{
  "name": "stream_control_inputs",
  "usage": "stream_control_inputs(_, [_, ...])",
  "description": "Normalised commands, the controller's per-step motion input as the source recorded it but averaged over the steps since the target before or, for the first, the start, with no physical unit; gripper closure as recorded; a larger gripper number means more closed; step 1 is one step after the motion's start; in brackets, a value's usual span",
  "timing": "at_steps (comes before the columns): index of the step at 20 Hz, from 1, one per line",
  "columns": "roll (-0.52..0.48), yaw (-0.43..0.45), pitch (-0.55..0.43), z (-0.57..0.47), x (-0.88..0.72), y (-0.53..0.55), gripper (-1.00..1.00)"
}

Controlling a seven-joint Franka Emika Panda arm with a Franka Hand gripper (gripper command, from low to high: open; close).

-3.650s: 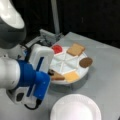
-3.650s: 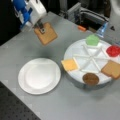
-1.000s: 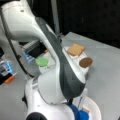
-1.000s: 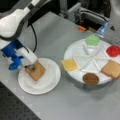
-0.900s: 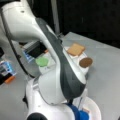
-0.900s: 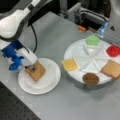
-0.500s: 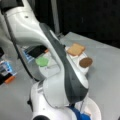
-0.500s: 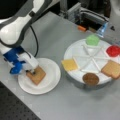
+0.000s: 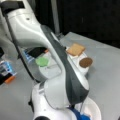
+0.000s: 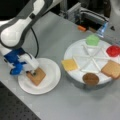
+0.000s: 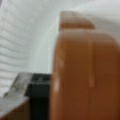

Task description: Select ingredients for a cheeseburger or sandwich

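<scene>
over white plate (image 10: 51,82), claw (image 10: 31,73) low on bread square (image 10: 37,77)

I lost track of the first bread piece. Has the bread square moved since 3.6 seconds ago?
Yes. The bread square has come from the air down onto the small white plate, with the gripper at its edge.

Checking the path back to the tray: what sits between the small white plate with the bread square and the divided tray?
Nothing. In a front view, bare grey table separates the plate from the divided tray. The gripper is at the bread square.
</scene>
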Motion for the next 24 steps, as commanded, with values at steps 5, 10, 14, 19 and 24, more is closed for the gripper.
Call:
stream_control_inputs(5, [-0.106, 0.12, -0.059, -0.05, -0.08, 0.08, 1.0])
stream_control_inputs(10, [-0.106, 0.083, -0.043, -0.05, -0.11, 0.12, 1.0])
stream_control_inputs(14, [-0.115, 0.067, -0.042, -0.04, -0.14, 0.13, 1.0])
stream_control_inputs(19, [-0.115, 0.071, -0.052, -0.03, -0.16, 0.13, -1.0])
stream_control_inputs(24, [-0.118, 0.058, -0.061, -0.03, -0.15, 0.12, -1.0])
